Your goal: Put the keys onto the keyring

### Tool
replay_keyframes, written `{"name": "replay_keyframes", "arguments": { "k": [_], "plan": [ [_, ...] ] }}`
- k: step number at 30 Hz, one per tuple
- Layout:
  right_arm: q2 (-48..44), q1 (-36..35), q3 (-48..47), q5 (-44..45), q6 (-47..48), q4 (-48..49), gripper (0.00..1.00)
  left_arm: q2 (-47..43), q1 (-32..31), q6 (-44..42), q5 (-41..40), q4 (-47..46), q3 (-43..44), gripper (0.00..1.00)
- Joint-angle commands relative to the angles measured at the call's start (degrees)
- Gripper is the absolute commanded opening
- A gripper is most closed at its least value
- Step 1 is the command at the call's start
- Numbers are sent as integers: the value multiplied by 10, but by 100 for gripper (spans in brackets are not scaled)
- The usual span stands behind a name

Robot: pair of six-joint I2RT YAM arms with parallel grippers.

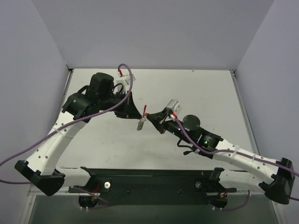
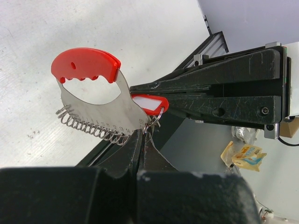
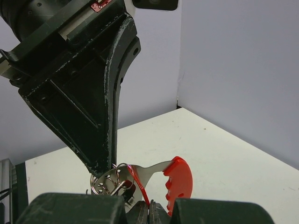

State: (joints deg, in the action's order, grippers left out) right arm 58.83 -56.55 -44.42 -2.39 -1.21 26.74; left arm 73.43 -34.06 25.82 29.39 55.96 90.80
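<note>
The keyring (image 2: 86, 64) is a loop with a thick red arc and a silvery plate edged with wire coils. It hangs above the table's middle (image 1: 141, 123). My left gripper (image 2: 142, 133) is shut on the plate's corner, where small wire rings sit. The key's red plastic head (image 2: 148, 103) lies against that same corner. My right gripper (image 3: 149, 206) is shut on it, and the red head (image 3: 138, 185) runs edge-on into its jaws. The red arc (image 3: 180, 182) shows just right of them. The left gripper's fingertips (image 3: 100, 170) come down from above. The key's metal part is mostly hidden among the rings.
The white table (image 1: 201, 93) is walled at the back and both sides. A black rail (image 1: 154, 179) runs along its near edge between the arm bases. Purple cables loop off both arms. Yellow wrappers (image 2: 245, 155) lie on the grey floor beyond the table.
</note>
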Motion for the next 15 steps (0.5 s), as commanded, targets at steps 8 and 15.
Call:
{"name": "replay_keyframes", "arguments": {
  "k": [8, 15],
  "plan": [
    [2, 7, -45, -4, 8, 54, 0, 15, -7, -16, 17, 0, 31, 0],
    [6, 7, -51, -11, 7, 48, 0, 29, -10, -23, 16, 10, 46, 0]
  ]
}}
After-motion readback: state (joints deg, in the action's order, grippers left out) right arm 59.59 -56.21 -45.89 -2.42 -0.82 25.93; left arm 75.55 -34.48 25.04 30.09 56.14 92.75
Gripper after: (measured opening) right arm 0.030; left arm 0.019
